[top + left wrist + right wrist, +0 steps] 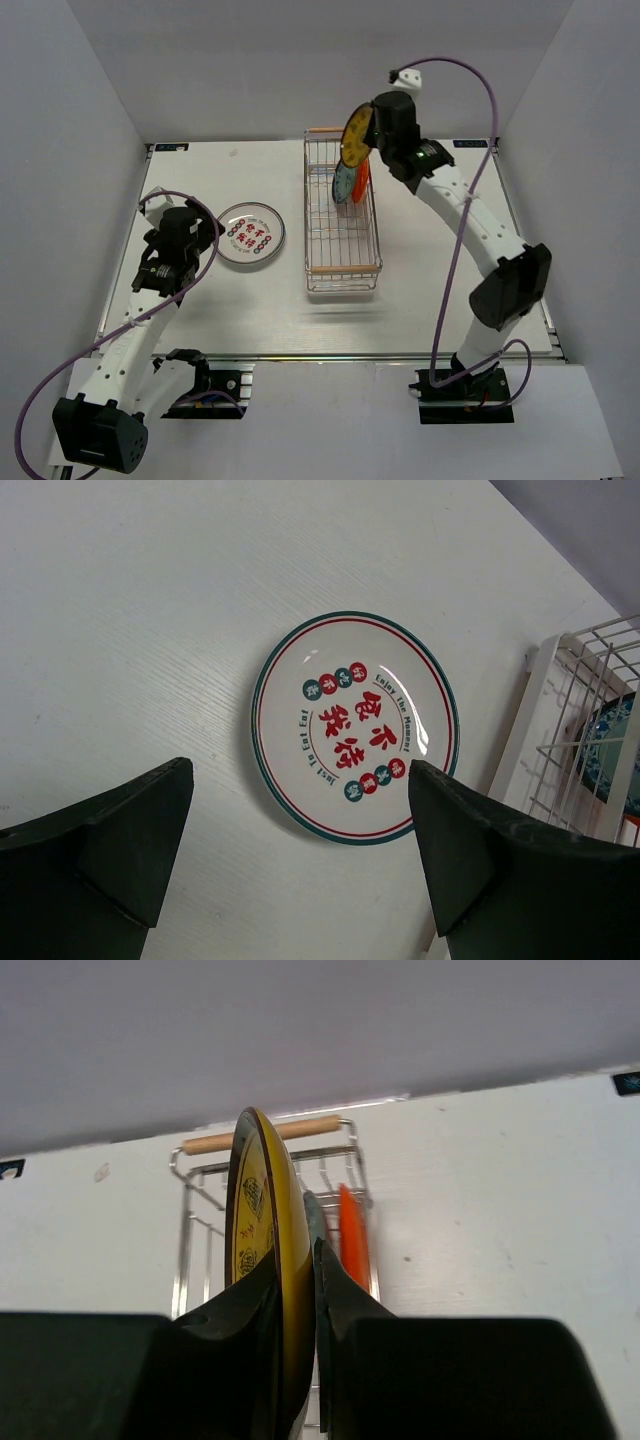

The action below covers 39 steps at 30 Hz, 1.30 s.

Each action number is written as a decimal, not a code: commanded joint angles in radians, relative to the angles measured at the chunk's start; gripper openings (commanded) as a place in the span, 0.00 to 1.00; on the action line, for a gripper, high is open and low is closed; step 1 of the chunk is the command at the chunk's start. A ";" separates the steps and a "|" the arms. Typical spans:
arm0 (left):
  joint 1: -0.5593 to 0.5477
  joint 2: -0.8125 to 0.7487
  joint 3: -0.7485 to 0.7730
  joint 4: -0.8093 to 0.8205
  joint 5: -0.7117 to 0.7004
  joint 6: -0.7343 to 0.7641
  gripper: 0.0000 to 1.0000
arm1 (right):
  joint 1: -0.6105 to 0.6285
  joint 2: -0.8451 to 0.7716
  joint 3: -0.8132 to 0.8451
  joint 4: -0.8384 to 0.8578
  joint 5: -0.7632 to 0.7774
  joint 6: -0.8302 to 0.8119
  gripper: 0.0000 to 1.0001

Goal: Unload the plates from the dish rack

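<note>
My right gripper (372, 135) (297, 1290) is shut on the rim of a yellow patterned plate (355, 137) (262, 1260), held on edge above the far end of the silver wire dish rack (341, 265) (190, 1230). A teal plate (345, 183) (314, 1215) and an orange-red plate (361, 178) (350, 1235) stand upright in the rack beneath it. A white plate with red marks (250, 236) (355, 727) lies flat on the table left of the rack. My left gripper (195, 232) (300, 860) hangs open just near that plate, nothing between its fingers.
The rack has a tan handle bar (262, 1135) at its far end and another (343, 268) at its near end. A rack corner (585, 730) shows at the right of the left wrist view. Grey walls enclose the white table (450, 290).
</note>
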State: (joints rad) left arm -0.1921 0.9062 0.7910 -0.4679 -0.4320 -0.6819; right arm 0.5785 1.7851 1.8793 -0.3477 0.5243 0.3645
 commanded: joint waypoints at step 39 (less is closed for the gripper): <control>-0.004 -0.107 -0.090 0.138 0.323 0.090 0.98 | -0.715 -0.161 -1.149 0.670 -0.695 0.222 0.70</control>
State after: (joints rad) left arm -0.1921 0.8242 0.7105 -0.3561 -0.1276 -0.6048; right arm -0.1287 1.6394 0.7105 0.3141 -0.1524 0.5930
